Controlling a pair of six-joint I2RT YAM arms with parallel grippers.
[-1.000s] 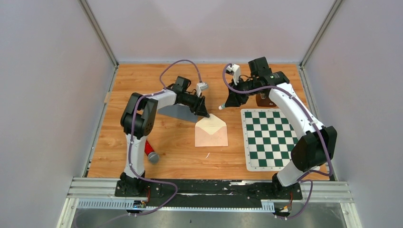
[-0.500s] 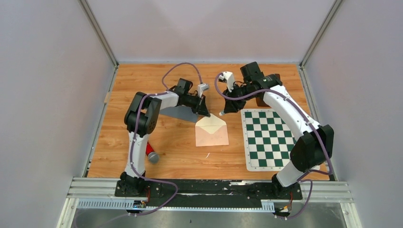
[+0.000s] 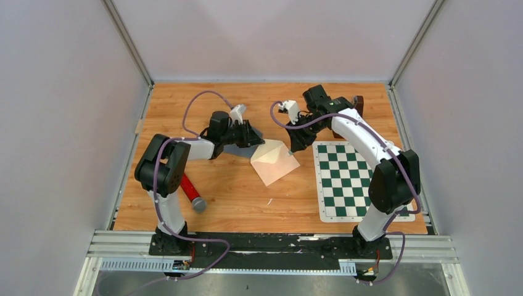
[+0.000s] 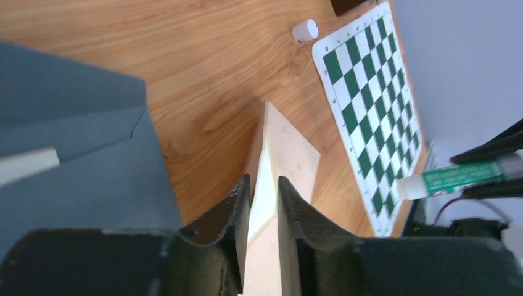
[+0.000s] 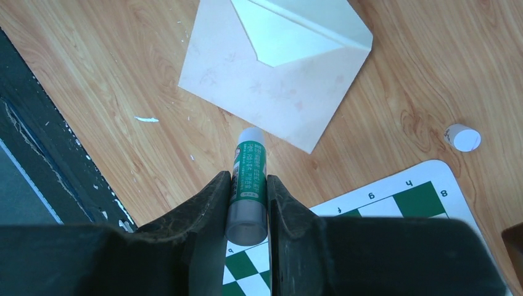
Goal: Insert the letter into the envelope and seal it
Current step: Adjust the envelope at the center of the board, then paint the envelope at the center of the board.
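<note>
Straddling the cream paper envelope (image 3: 275,166) w/ the left end effector (image 4: 264,185), fingers slightly open around its flap-side edge, so showing it nearly edge-on in the left wrist view. Resting its lower part on the wooden desk (image 3: 228,185), approx. mid-desk, between the two arms & just left of the green-and-white chequered mat (image 3: 351,179). Sitting skewed: long axis running diagonal to the desk edges, one corner pointing at the near edge, open flap side pointing far-left & raised off the wood.

Clamping a green-and-white glue stick (image 5: 250,154) in the right end effector (image 5: 248,177), fingers tight on the barrel, pale tip pointing at the envelope's long lower edge, just beside it; touching or not, can't tell.

Cropping the envelope's far corner at the top of the right wrist view. Hiding the exact contact spot behind the left fingers. Not showing whether a sheet is inside. Blurring a pale strip over the grey sheet (image 4: 74,154), no ID possible.
</note>
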